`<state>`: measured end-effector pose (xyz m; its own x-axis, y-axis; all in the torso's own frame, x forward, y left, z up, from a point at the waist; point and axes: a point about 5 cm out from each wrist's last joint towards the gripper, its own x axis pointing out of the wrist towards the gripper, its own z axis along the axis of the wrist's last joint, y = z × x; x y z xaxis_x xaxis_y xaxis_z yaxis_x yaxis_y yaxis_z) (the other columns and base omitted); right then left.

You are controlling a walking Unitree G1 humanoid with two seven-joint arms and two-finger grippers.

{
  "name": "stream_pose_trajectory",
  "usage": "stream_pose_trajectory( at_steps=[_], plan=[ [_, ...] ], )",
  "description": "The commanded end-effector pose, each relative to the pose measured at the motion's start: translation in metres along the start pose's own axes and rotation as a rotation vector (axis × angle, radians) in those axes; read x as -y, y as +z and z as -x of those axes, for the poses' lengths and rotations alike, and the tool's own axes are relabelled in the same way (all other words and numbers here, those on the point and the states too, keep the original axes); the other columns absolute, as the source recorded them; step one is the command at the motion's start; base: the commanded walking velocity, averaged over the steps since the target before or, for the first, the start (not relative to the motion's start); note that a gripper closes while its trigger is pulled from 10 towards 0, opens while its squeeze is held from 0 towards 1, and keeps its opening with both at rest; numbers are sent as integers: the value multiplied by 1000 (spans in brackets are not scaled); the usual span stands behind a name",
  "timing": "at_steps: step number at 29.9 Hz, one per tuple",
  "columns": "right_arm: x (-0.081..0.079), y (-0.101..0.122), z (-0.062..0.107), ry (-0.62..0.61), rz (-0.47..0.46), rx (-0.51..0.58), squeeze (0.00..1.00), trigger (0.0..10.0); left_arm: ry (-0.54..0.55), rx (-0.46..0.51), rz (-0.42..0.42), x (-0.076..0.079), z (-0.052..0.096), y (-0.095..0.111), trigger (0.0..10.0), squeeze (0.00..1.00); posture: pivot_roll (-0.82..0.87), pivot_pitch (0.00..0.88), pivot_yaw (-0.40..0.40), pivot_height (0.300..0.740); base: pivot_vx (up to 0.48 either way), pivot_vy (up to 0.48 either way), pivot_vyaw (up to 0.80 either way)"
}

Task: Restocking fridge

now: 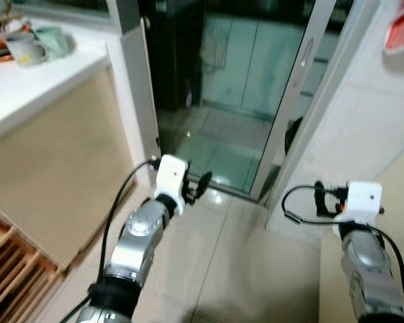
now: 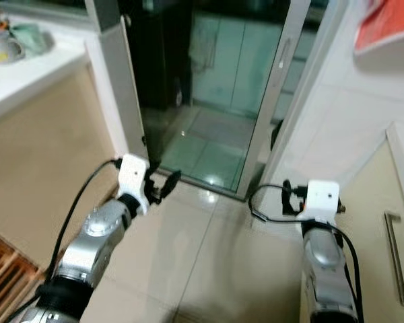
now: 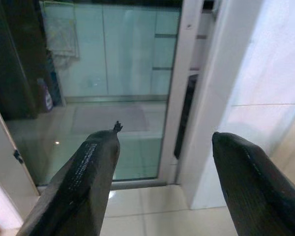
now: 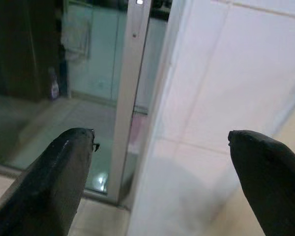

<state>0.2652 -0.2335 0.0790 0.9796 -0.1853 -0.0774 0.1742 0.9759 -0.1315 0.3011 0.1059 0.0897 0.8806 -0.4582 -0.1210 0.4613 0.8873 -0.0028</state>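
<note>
No fridge ahead of you: both the left claw and right claw are spread apart, empty, aimed at the glass door straight ahead.

no readable text, labels, brands or numbers anywhere, mugs on the counter too blurred to tell

A counter is standing on the left with mugs on it; a sliding door is standing ahead, a wall to its right.
</note>
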Motion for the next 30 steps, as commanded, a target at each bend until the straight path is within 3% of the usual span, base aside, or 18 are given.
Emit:
stream_pose_trajectory(
  at_steps=[1,6,7,9,10,12,14,17,30],
  plan=[
    [1,-2,1,-7,0,-7,0,10000,3,-8,-7,-3,-1,1,10000,0,-125,0,-10,740,442,0,-663],
    [-2,-1,2,-1,-26,13,0,10000,63,-19,-40,-17,2,1,10000,0,-118,0,5,740,155,49,-133],
    [-3,-1,3,-5,-52,21,0,10000,137,-33,0,-26,4,-4,10000,0,-116,0,16,740,0,0,0],
    [-4,-2,4,-10,-69,22,0,10000,180,-43,30,-31,6,-7,10000,0,-116,0,19,740,0,0,0],
    [-3,-2,5,-22,-95,15,0,10000,225,-32,106,-36,10,-8,10000,0,-116,0,21,740,0,0,0],
    [-3,-4,6,-30,-107,10,0,10000,252,-21,155,-39,13,-9,10000,0,-113,0,34,740,0,0,0],
    [2,-8,9,-82,-170,-4,0,10000,250,4,132,-37,24,-10,10000,0,-107,0,38,740,0,0,0],
    [3,-11,10,-96,-169,-16,0,10000,209,9,57,-29,23,-9,10000,0,-101,0,39,740,0,0,0],
    [0,-11,9,-75,-141,-14,0,10000,205,6,66,-27,19,-9,10000,0,-103,0,41,740,0,0,0]
  ],
)
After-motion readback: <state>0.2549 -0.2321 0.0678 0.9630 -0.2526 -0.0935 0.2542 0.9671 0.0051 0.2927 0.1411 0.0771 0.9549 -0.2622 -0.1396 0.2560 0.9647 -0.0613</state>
